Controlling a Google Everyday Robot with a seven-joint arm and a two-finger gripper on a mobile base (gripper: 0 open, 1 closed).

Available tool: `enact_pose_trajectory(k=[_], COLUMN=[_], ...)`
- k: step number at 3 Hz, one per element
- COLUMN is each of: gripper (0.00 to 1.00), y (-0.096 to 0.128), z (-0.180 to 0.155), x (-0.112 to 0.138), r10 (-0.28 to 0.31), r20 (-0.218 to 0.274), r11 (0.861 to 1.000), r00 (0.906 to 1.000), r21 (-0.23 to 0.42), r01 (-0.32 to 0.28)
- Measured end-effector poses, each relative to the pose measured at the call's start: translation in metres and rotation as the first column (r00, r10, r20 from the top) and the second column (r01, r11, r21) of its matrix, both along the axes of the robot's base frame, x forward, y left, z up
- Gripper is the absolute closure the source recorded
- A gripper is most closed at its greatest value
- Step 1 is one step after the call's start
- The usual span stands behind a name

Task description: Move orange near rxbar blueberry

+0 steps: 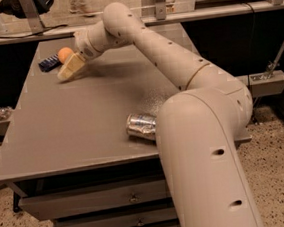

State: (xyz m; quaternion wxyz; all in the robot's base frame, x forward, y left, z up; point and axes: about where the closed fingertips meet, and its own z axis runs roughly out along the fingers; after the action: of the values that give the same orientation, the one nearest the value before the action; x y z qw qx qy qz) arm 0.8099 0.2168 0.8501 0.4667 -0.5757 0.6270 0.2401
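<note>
The orange (pixel 65 54) sits on the grey table (pixel 82 121) at the far left, touching or almost touching the dark blue rxbar blueberry (pixel 49 62) to its left. My gripper (pixel 70 68) is low over the table just in front of the orange, pointing down and to the left. It is open and holds nothing, and the orange lies free behind its beige fingers (pixel 72 66).
A silver and blue drink can (pixel 141 126) lies on its side near the table's front right, next to my arm's large lower link (pixel 205 144). Drawers are under the table front. A rail and glass panel run behind the table.
</note>
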Motion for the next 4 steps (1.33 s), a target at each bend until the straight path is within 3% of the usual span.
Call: enact_pose_trajectory(k=[1, 2, 3, 4], gripper=[0.0, 0.0, 0.0, 0.0], y=[-0.018, -0.063, -0.125, -0.181], z=[0.006, 0.021, 0.035, 0.044], x=[0.003, 0.008, 0.013, 0.011], r10=[-0.014, -0.047, -0.083, -0.081], r20=[-0.011, -0.032, -0.023, 0.022], r11=[0.999, 0.994, 0.986, 0.99], r00=[0.9998, 0.9984, 0.9963, 0.9964], r21=[0.033, 0.1, 0.142, 0.12], r01=[0.015, 0.05, 0.085, 0.078])
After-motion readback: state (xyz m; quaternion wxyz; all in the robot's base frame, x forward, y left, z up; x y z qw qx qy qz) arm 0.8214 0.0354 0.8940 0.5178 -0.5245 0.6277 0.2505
